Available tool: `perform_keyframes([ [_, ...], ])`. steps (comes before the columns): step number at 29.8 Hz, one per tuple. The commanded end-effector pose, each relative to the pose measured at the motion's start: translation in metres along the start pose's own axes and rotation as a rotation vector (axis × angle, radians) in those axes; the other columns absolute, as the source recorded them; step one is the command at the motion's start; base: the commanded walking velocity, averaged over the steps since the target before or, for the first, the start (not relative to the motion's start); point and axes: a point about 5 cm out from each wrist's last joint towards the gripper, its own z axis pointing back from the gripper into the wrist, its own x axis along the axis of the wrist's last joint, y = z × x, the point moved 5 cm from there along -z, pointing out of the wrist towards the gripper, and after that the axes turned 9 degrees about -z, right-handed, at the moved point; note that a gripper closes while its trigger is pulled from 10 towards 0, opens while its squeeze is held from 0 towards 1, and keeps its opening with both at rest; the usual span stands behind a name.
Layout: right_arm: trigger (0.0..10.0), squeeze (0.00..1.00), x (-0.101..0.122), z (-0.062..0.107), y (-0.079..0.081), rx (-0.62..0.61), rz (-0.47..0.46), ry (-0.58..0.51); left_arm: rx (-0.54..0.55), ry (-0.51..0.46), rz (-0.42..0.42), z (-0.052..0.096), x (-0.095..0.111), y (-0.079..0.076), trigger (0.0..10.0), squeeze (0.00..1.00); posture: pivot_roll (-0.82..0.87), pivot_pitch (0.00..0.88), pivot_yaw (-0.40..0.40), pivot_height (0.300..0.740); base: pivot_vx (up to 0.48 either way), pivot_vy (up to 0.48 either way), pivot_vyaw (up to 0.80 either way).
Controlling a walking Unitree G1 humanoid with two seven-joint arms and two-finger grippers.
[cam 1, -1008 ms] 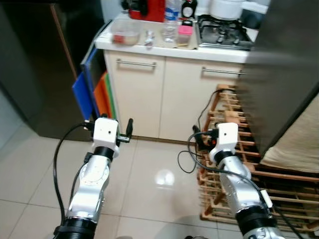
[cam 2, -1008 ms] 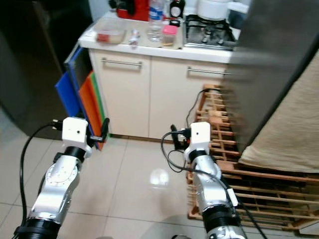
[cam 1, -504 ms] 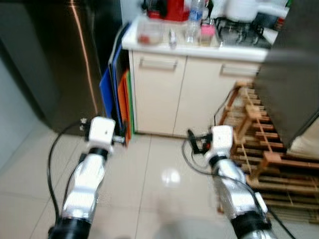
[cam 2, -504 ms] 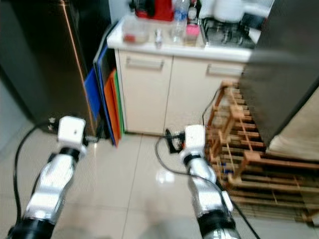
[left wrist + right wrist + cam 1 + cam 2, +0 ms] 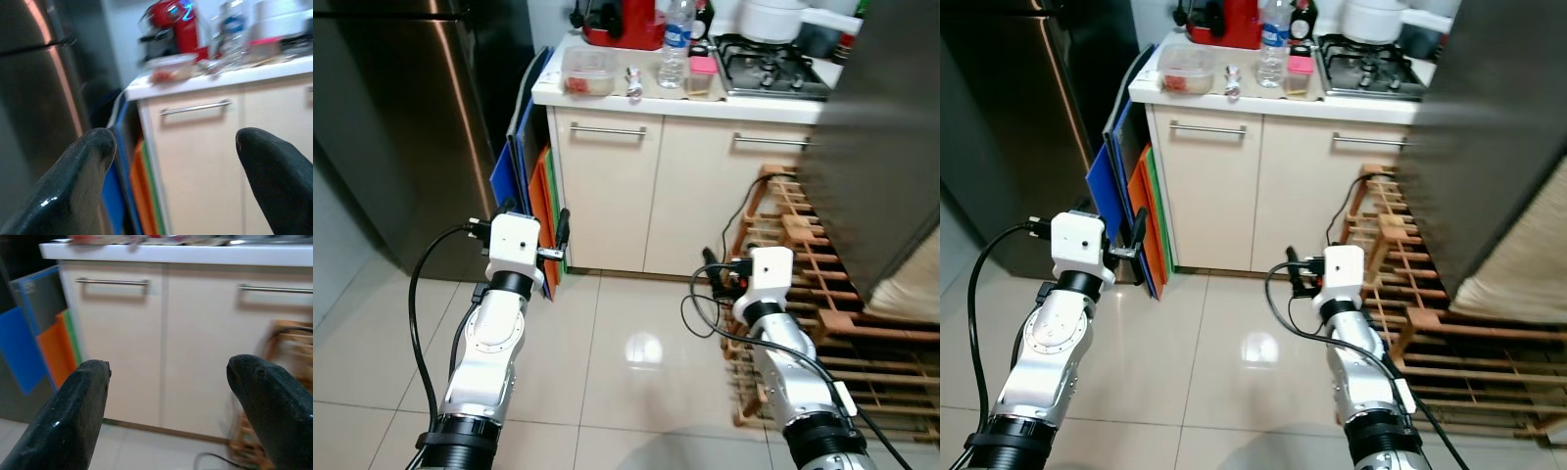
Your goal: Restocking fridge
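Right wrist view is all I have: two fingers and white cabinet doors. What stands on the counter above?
Observer: A clear food box, a water bottle and a red machine.
Operator: What is to the robot's left?
Observer: A dark steel fridge, closed, with coloured boards leaning between it and the cabinet.
Operator: Is the left gripper holding something?
Observer: No. The left gripper is open and empty, raised toward the boards.
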Motion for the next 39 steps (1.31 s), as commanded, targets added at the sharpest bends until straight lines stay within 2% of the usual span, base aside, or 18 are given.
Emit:
perform_keyframes([
  [1,10.0,0.00,0.008,-0.005,0.009,0.027,0.005,-0.033,0.012,-0.002,0.018,-0.001,0.001,0.004,10.0,0.00,0.04,0.000,-0.007,0.740,0.465,0.000,0.00],
  [3,10.0,0.00,0.015,-0.007,0.007,0.011,-0.003,-0.059,0.014,-0.010,-0.001,-0.002,0.002,0.004,10.0,0.00,0.05,0.000,-0.007,0.740,0.461,0.000,0.00],
  [4,10.0,0.00,0.030,-0.010,0.006,-0.004,-0.014,-0.107,0.018,-0.011,-0.003,-0.001,0.002,0.005,10.0,0.00,0.05,0.000,-0.007,0.740,0.450,0.000,0.00],
  [5,10.0,0.00,0.035,-0.012,0.008,-0.003,-0.020,-0.123,0.018,-0.011,0.000,-0.001,0.002,0.006,10.0,0.00,0.05,0.000,-0.007,0.740,0.446,0.000,0.00],
  [9,10.0,0.00,0.040,-0.015,0.011,0.006,-0.030,-0.136,0.004,-0.019,0.007,-0.001,0.004,0.003,10.0,0.00,0.05,0.000,-0.008,0.740,0.440,0.000,0.00],
  [16,10.0,0.00,0.026,-0.011,0.006,-0.006,-0.025,-0.085,0.004,-0.005,0.040,-0.006,0.004,0.003,10.0,0.00,0.05,0.000,-0.014,0.740,0.439,0.000,0.00],
  [25,10.0,0.00,0.014,-0.004,0.007,-0.013,-0.020,-0.051,-0.101,-0.007,0.030,-0.007,0.006,-0.013,10.0,0.00,0.04,0.000,-0.012,0.740,0.459,0.000,0.00],
  [31,10.0,0.00,0.007,-0.001,0.009,-0.014,-0.013,-0.030,-0.109,-0.008,0.028,-0.008,0.007,-0.011,10.0,0.00,0.04,0.000,-0.006,0.740,0.472,0.000,0.00],
  [36,10.0,0.00,0.006,-0.001,0.008,-0.023,-0.025,-0.024,-0.127,-0.003,0.043,-0.006,0.006,-0.012,10.0,0.00,0.04,0.000,-0.005,0.740,0.470,0.000,-0.80],
  [39,10.0,0.00,0.004,-0.003,0.010,-0.012,-0.018,-0.012,-0.103,0.022,0.014,-0.006,0.001,-0.009,10.0,0.00,0.05,0.000,-0.006,0.740,0.295,0.000,0.00],
])
